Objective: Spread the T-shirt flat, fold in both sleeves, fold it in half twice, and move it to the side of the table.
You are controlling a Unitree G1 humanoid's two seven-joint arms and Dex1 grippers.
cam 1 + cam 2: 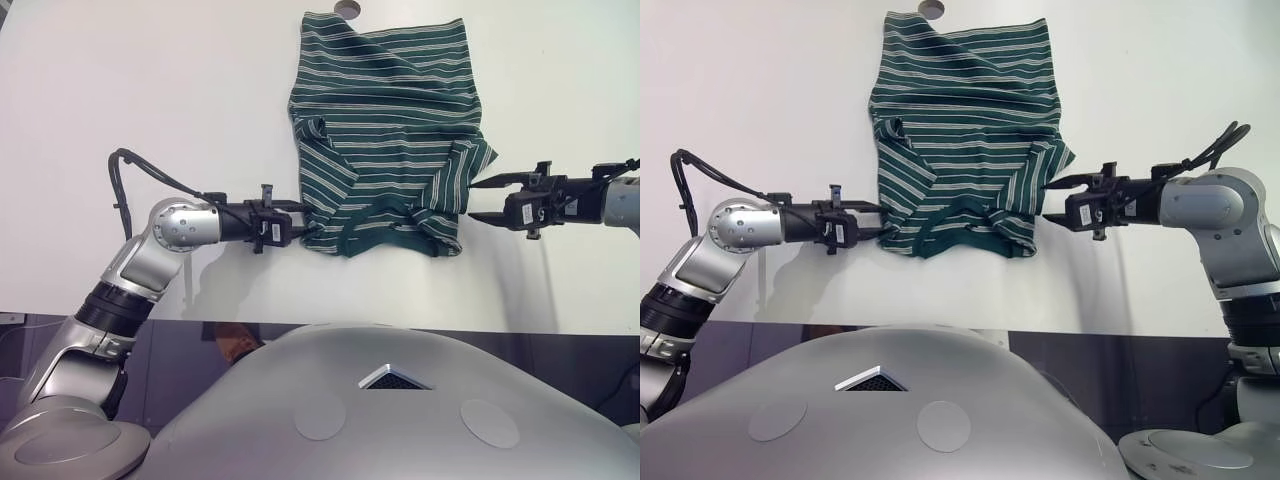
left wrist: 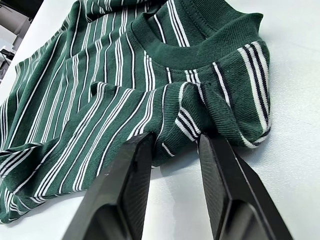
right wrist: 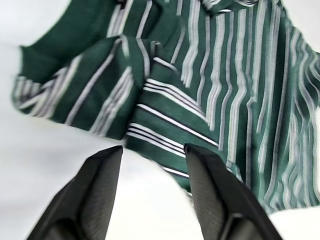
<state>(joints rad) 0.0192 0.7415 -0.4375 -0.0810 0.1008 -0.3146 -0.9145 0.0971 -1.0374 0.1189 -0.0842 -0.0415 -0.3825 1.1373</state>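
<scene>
A green T-shirt (image 1: 385, 120) with white stripes lies crumpled in the middle of the white table (image 1: 150, 90), its collar (image 1: 375, 212) toward me. At the shirt's near left corner my left gripper (image 1: 300, 222) is closing. In the left wrist view its fingertips (image 2: 137, 160) straddle a bunched fold of the shoulder beside the collar (image 2: 200, 47). My right gripper (image 1: 472, 200) stands open at the shirt's right edge, just below the folded sleeve (image 1: 478, 155). The right wrist view has its fingers (image 3: 200, 165) spread in front of a striped fold (image 3: 165, 120), with nothing held.
A small round hole (image 1: 347, 8) sits in the table at the far edge, behind the shirt's hem. The table's front edge (image 1: 300, 322) runs just below both arms. Bare tabletop lies to the left and right of the shirt.
</scene>
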